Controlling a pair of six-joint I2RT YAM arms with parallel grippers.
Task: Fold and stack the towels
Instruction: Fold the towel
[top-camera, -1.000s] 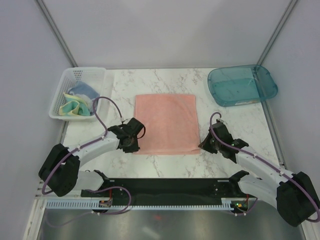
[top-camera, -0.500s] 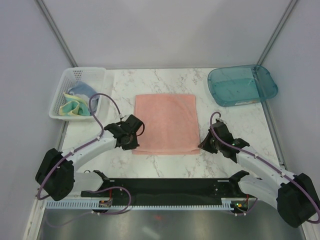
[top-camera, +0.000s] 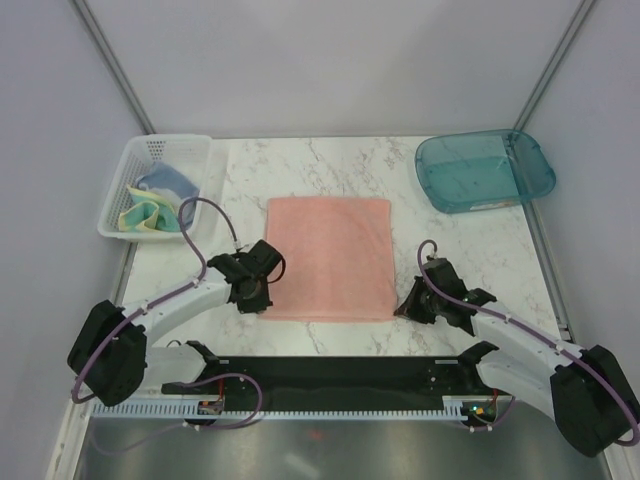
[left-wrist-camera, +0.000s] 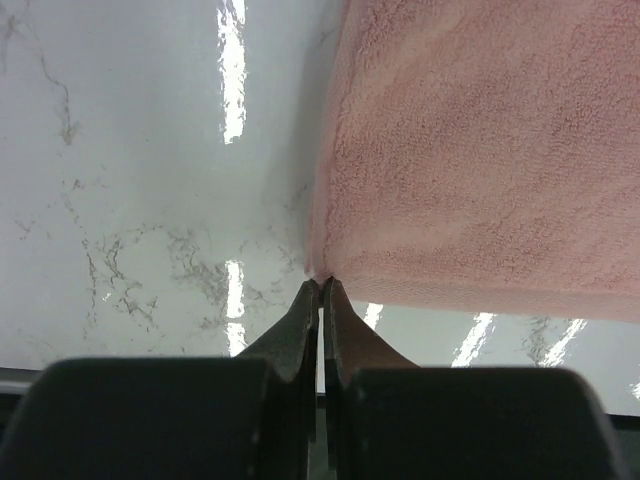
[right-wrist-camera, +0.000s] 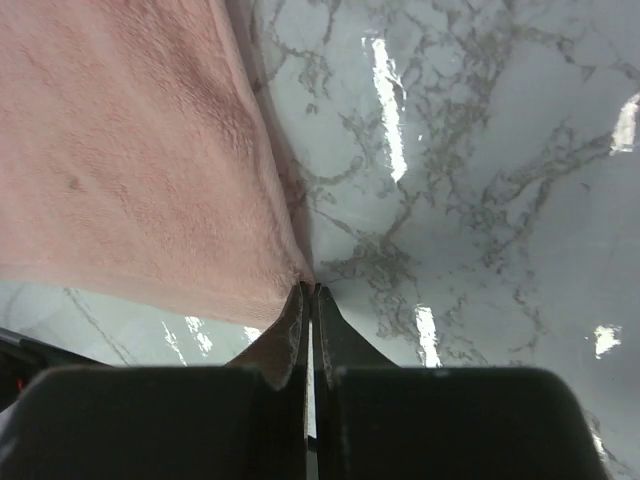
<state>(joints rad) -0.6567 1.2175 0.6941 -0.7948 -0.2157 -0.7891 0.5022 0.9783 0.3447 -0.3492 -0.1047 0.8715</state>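
Note:
The salmon-pink towel (top-camera: 328, 256) lies flat in the middle of the marble table. My left gripper (top-camera: 265, 306) is shut on its near left corner, and in the left wrist view the fingertips (left-wrist-camera: 322, 282) pinch that corner of the pink towel (left-wrist-camera: 480, 150). At the near right corner my right gripper (top-camera: 401, 306) is shut too; the right wrist view has its tips (right-wrist-camera: 310, 290) nipping the pink towel (right-wrist-camera: 130, 150). A pale-yellow towel (top-camera: 145, 213) and a grey-blue towel (top-camera: 165, 182) lie crumpled in the white basket (top-camera: 160, 143).
The white basket stands at the back left of the table. A teal plastic tub (top-camera: 540, 165) sits at the back right. A black rail (top-camera: 340, 375) holding the arm bases runs along the near edge. Grey walls close in on both sides.
My left gripper has closed on the near left corner. Both grippers have drawn back toward the near edge, and the pink towel has slid a little that way with them.

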